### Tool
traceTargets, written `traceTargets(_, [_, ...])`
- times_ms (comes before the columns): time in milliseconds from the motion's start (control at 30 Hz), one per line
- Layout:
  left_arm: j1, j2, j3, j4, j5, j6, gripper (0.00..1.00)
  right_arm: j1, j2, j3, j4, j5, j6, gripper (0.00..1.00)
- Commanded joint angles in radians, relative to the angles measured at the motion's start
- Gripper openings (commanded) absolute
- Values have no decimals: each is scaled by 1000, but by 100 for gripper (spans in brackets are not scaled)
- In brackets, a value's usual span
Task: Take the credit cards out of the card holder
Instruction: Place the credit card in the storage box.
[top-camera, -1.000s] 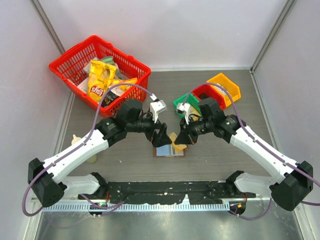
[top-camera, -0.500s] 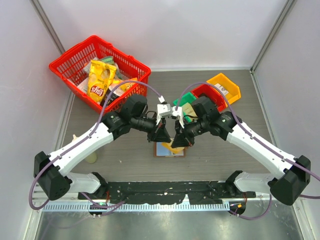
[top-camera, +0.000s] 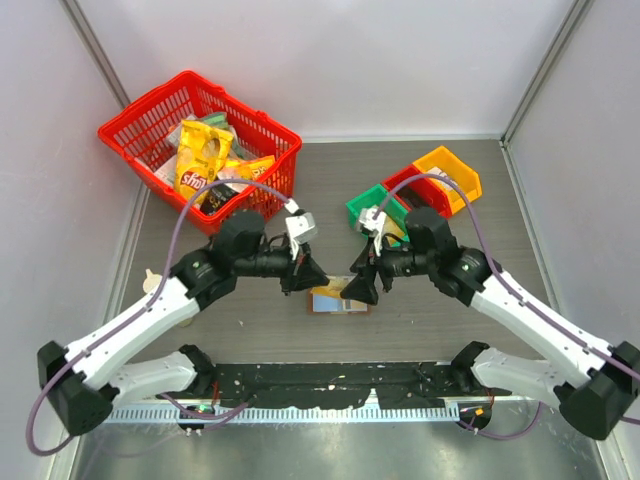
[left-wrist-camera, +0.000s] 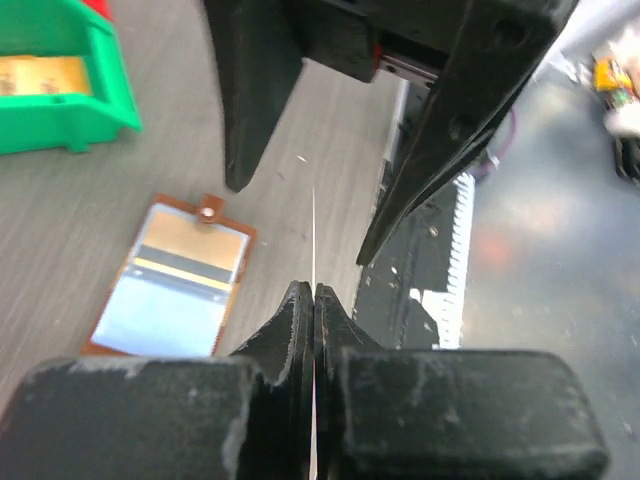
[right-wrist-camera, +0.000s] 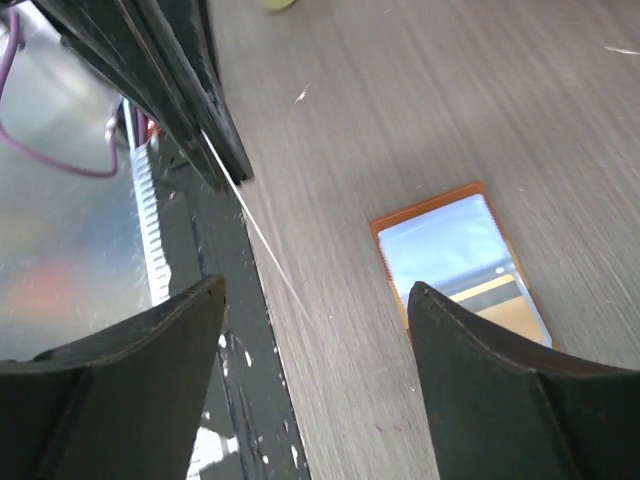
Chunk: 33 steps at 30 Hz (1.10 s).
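**Left claw** (left-wrist-camera: 314, 292): fingers pressed flat together on a credit card (left-wrist-camera: 314, 235). The card shows edge-on as a thin pale line running straight out ahead of the fingertips. The grip is on the card's near end.

**Right claw** (right-wrist-camera: 315, 290): jaws wide apart and holding nothing. It faces the left claw nose to nose, close in. The card's free end reaches into the gap between its fingers. As far as the wrist views show, the card touches neither of them.

**Card holder** (top-camera: 338, 300): lies opened flat on the table (top-camera: 270, 335), below the two claws and roughly under the gap between their tips. From the left claw it sits down and to the left of the fingertips. From the right claw it sits down and to the right. Neither claw touches it, and the held card is well clear of it.

**Progress (judgement):**
- One card is out of the holder and up in the air, carried by the left claw alone. It has not yet been put down.
- One half of the holder shows pale blue-grey. The other half is a tan panel (left-wrist-camera: 195, 240) with a yellow strip at the fold. I read this as at least one more card still lodged, though I cannot confirm it or count from these views.

**Left to do:**
- Lay the held card on the table.
- Return to the holder and pull out whatever remains.
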Motion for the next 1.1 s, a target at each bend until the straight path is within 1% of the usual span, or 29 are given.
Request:
traceTargets(0, [0, -153, -138, 291, -298, -243, 0, -7, -149, -137, 383, 161, 327, 82])
traceTargets(33, [0, -185, -175, 342, -372, -298, 0, -7, -166, -204, 511, 205, 423, 85])
traceTargets(67, [0, -216, -219, 408, -464, -355, 0, -5, -195, -235, 568, 224, 521, 85])
traceTargets(100, [0, -241, -277, 475, -516, -410, 0, -6, -220, -308, 695, 257, 580, 86])
traceTargets(133, [0, -264, -304, 540, -555, -463, 0, -3, -228, -351, 775, 277, 670, 86])
traceTargets(167, [0, -279, -351, 604, -593, -509, 0, 0, -234, -419, 925, 313, 727, 86])
traceTargets(200, [0, -290, -379, 679, -625, -562, 0, 7, -234, -460, 988, 336, 808, 86])
traceTargets(233, [-2, -296, -405, 727, -644, -610, 0, 22, -229, -523, 1121, 401, 835, 86])
traceTargets(267, [-2, -295, -423, 769, -653, -650, 0, 56, -223, -548, 1176, 437, 873, 86])
traceTargets(300, [-2, -287, -436, 801, -696, -694, 0, 79, -206, -589, 1273, 513, 878, 86])
traceTargets(333, [-2, -279, -447, 832, -708, -725, 0, 122, -199, -599, 1308, 546, 876, 86])
traceTargets(400, [-2, -261, -463, 882, -721, -785, 0, 171, -166, -620, 1389, 673, 884, 85])
traceTargets(433, [-2, -256, -471, 911, -722, -810, 0, 179, -136, -636, 1450, 680, 890, 85])
traceTargets(467, [-3, -249, -479, 939, -724, -836, 0, 190, -124, -645, 1492, 736, 907, 82])
traceTargets(533, [-3, -236, -487, 976, -722, -877, 0, 191, -68, -668, 1624, 764, 941, 79])
traceTargets(600, [-5, -227, -494, 1002, -718, -905, 0, 190, -13, -669, 1700, 778, 956, 77])
traceTargets(667, [-5, -221, -496, 1016, -712, -926, 0, 190, 18, -659, 1742, 784, 962, 76])
traceTargets(867, [-11, -201, -511, 1062, -693, -982, 0, 190, 50, -602, 1747, 799, 930, 75])
traceTargets(1000, [-14, -192, -513, 1071, -682, -994, 0, 190, 65, -564, 1732, 778, 907, 73])
traceTargets(1067, [-12, -190, -516, 1080, -679, -1001, 0, 190, 76, -554, 1738, 766, 904, 68])
